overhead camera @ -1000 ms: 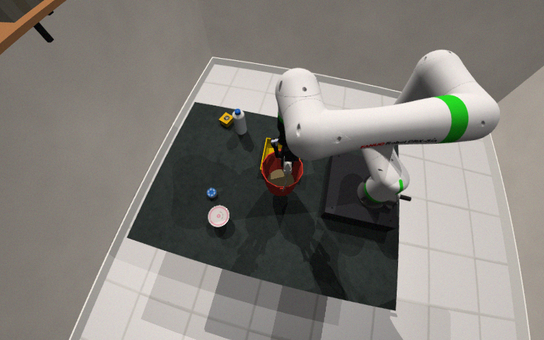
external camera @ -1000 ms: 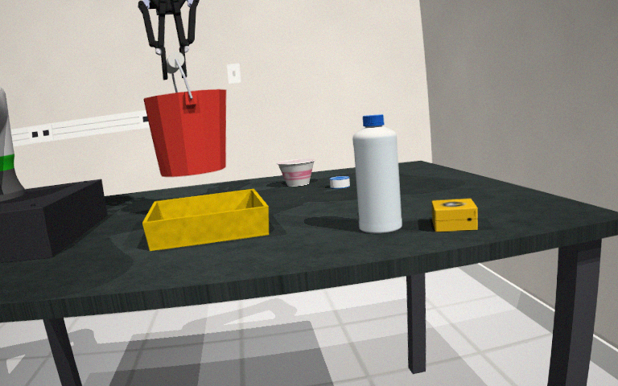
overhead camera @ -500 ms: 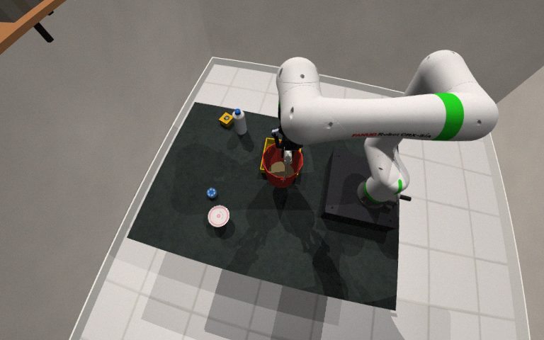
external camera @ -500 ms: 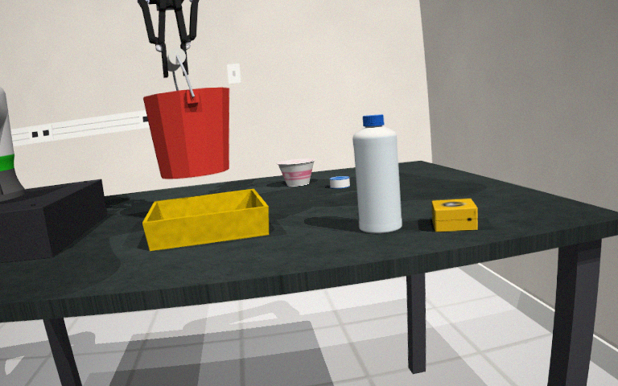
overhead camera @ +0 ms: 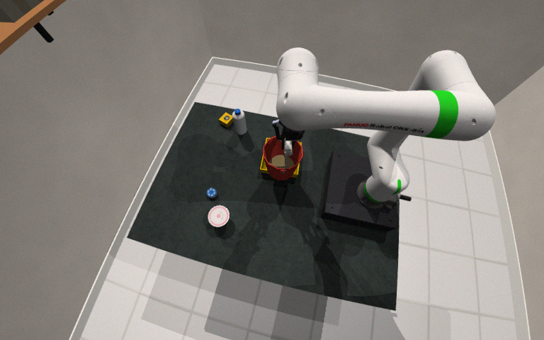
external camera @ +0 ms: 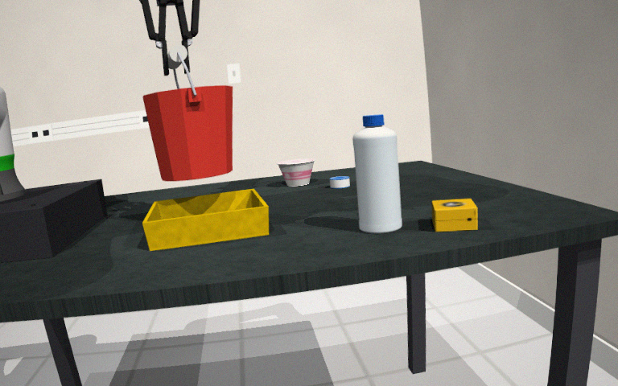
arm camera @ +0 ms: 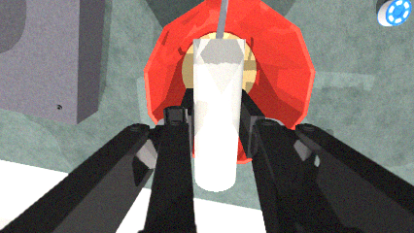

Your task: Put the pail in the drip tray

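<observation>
The red pail (external camera: pixel 189 132) hangs upright by its wire handle, well above the yellow drip tray (external camera: pixel 206 218) on the dark table. From above, the pail (overhead camera: pixel 282 159) covers most of the tray (overhead camera: pixel 262 164). My gripper (external camera: pixel 175 52) is shut on the white grip of the pail's handle (arm camera: pixel 217 116). In the wrist view the pail (arm camera: pixel 233 73) hangs straight below the fingers, and its tan floor shows inside. The tray is hidden there.
A white bottle with a blue cap (external camera: pixel 376 174) and a small yellow box (external camera: pixel 454 215) stand right of the tray. A pink-and-white cup (external camera: pixel 296 171) and a small blue-and-white disc (external camera: pixel 339 182) sit farther back. The robot's dark base block (external camera: pixel 47 218) is left of the tray.
</observation>
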Available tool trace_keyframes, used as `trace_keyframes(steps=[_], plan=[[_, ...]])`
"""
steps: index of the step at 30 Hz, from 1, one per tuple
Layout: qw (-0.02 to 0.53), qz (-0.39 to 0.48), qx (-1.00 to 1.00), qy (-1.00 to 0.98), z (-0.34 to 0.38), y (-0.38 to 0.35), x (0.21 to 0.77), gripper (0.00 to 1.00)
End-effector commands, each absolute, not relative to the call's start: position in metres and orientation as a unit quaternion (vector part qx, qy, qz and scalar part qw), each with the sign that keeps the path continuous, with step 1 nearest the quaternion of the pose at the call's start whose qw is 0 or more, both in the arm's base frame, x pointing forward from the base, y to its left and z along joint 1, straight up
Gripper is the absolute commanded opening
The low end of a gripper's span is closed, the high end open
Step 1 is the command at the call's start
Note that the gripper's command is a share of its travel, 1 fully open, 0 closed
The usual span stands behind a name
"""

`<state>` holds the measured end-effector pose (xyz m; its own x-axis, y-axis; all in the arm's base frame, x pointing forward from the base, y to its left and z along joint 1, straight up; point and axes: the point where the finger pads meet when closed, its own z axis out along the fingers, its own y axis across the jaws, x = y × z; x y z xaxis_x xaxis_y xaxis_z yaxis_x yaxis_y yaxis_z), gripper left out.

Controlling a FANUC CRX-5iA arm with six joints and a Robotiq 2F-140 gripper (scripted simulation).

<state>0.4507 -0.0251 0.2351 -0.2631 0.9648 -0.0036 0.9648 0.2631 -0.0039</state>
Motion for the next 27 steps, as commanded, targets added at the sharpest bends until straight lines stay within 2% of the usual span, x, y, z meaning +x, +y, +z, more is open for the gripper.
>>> trace_keyframes(steps=[1,27], plan=[[0.001,-0.002,0.607,0.795,0.236,-0.03,0.452,0.1],[0.001,-0.002,0.607,0.795,0.236,-0.085,0.464,0.1]])
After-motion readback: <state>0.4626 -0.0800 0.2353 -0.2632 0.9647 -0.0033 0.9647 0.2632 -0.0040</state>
